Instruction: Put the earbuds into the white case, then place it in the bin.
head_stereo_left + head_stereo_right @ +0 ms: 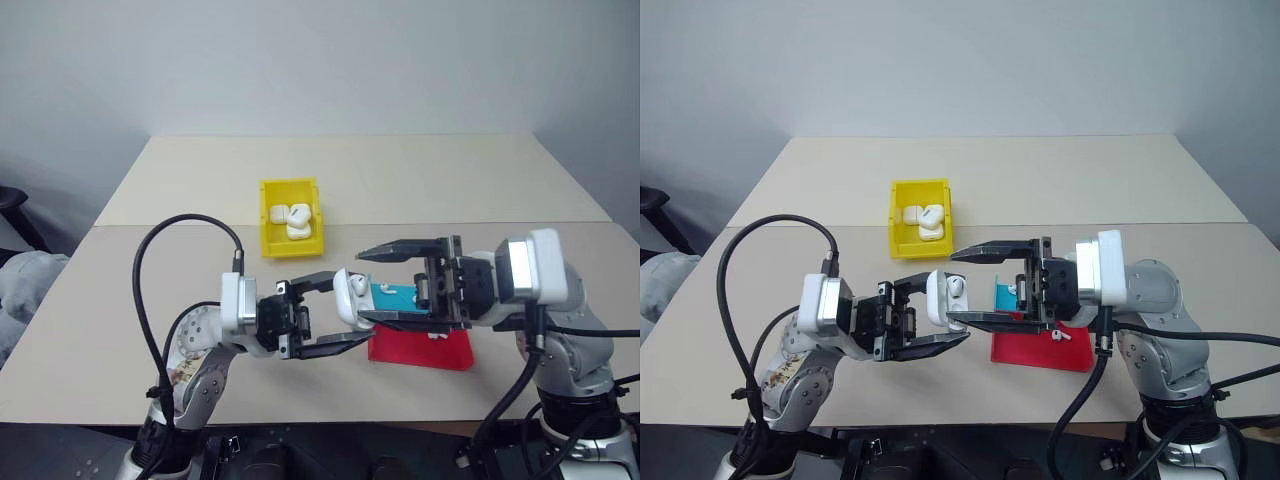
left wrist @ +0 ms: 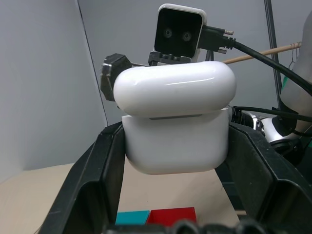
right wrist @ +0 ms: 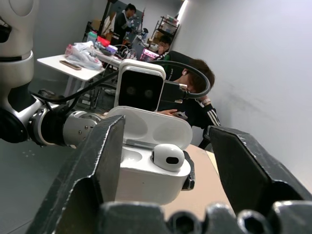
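Above the table's near edge | left gripper (image 1: 932, 318) clamps white case (image 1: 945, 297), lid up, one earbud (image 1: 956, 287) seated | right gripper (image 1: 985, 285) apart | bin (image 1: 917, 242) at 11 o'clock | risk: a nudge could pop the earbud out.

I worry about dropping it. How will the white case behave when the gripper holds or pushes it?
The white case looks glossy and rounded, so it may slip between the left gripper fingers. Its lid stands open, so a push could probably snap it shut.
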### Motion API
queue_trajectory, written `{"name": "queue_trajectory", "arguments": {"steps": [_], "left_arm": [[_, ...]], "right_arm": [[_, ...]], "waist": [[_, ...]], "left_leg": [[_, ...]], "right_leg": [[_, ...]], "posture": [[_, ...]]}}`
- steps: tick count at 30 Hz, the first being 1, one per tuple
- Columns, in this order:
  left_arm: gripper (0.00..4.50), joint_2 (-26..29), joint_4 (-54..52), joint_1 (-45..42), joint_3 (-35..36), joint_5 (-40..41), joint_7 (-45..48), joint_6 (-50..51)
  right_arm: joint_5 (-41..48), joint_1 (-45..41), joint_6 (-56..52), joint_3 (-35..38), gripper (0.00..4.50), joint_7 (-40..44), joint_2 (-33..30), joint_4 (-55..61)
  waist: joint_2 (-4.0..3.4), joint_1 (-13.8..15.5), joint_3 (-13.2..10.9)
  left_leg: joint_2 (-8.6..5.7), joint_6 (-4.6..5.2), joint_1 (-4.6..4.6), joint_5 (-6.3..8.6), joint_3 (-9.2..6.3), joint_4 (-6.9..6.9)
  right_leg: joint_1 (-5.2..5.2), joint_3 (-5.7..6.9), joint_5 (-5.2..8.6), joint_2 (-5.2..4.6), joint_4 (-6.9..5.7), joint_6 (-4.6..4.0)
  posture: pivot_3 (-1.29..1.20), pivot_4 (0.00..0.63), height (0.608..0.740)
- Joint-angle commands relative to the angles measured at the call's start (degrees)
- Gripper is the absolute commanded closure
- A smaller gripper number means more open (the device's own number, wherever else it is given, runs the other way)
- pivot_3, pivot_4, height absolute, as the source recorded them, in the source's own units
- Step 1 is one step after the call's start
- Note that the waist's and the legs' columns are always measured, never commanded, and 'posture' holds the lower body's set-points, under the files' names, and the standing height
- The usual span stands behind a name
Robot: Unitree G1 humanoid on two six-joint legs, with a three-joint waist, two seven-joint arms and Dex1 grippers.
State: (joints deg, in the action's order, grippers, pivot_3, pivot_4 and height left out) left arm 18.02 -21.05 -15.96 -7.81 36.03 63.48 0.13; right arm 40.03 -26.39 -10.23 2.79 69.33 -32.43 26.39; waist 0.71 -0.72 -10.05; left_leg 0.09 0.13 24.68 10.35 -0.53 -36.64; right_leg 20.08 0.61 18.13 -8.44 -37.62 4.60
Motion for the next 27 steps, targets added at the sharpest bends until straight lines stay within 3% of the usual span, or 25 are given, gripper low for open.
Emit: {"name": "queue_trajectory", "arguments": {"steps": [1,6,9,13,15,19,24,27], "left_arm": [[1.69,-0.4,-0.8,-0.3,0.3,0.1,0.0,-1.5],[1.69,2.4,1.4,1.4,0.9,-3.5,1.9,-4.1],[1.69,3.9,2.1,4.7,-0.2,-6.0,3.0,-6.4],[1.69,4.1,1.6,7.5,-1.0,-7.0,2.9,-7.7],[1.69,4.0,1.8,8.1,-1.2,-8.3,2.3,-8.6],[1.69,3.4,1.7,8.4,-1.8,-9.4,0.6,-9.1],[1.69,3.0,0.9,9.3,-2.8,-10.0,-0.6,-9.5],[1.69,2.9,0.8,9.5,-2.8,-10.6,-1.4,-9.8]], "right_arm": [[0.5,0.2,0.7,0.9,1.37,1.0,-1.6,0.4],[3.3,-1.7,-7.6,4.6,1.37,2.1,-12.1,-1.7],[-6.2,-5.3,-12.2,1.4,1.37,1.1,-22.3,-6.9],[-12.2,-9.2,-12.9,-2.9,1.37,3.9,-28.2,-11.5],[-20.2,-12.3,-8.2,-8.0,1.37,6.6,-30.3,-15.3],[-36.6,-18.8,11.8,-17.8,1.37,10.0,-29.7,-26.4],[-47.0,-27.0,26.6,-24.5,1.37,11.9,-24.6,-38.6],[-48.5,-30.5,32.9,-26.8,1.37,14.5,-21.5,-44.0]], "waist": [[0.0,0.0,0.0],[0.0,0.1,0.0],[-0.02,-0.1,0.0],[-0.01,0.0,0.0],[-0.02,0.0,0.0],[-0.03,-0.2,0.0],[-0.02,-0.6,0.0],[-0.02,-0.4,0.0]], "left_leg": [[0.0,0.0,0.0,0.0,0.0,0.0],[0.0,0.0,0.0,0.0,0.02,0.0],[0.0,0.01,0.0,0.01,0.09,0.0],[0.04,0.01,-0.01,0.01,0.12,0.1],[0.04,0.01,0.0,0.01,0.13,0.11],[0.03,0.01,-0.01,0.01,0.16,0.1],[0.04,-0.02,-0.01,-0.01,0.22,0.17],[0.04,-0.08,-0.01,-0.05,0.22,0.21]], "right_leg": [[0.0,0.0,0.0,0.0,0.0,0.0],[-0.02,0.01,0.0,0.0,0.02,0.0],[0.01,-0.04,0.0,0.0,0.01,0.0],[0.06,-0.04,0.01,0.0,0.06,-0.02],[0.07,-0.04,0.01,0.0,0.06,-0.02],[0.08,-0.08,0.01,0.0,0.06,-0.02],[0.16,-0.15,0.01,0.0,0.08,-0.02],[0.17,-0.15,0.01,0.0,0.06,-0.02]], "posture": [[0.0,0.15,0.74],[0.0,0.15,0.74],[0.0,0.15,0.74],[0.0,0.15,0.74],[0.0,0.15,0.74],[0.0,0.15,0.74],[0.0,0.15,0.74],[0.0,0.15,0.74]]}}
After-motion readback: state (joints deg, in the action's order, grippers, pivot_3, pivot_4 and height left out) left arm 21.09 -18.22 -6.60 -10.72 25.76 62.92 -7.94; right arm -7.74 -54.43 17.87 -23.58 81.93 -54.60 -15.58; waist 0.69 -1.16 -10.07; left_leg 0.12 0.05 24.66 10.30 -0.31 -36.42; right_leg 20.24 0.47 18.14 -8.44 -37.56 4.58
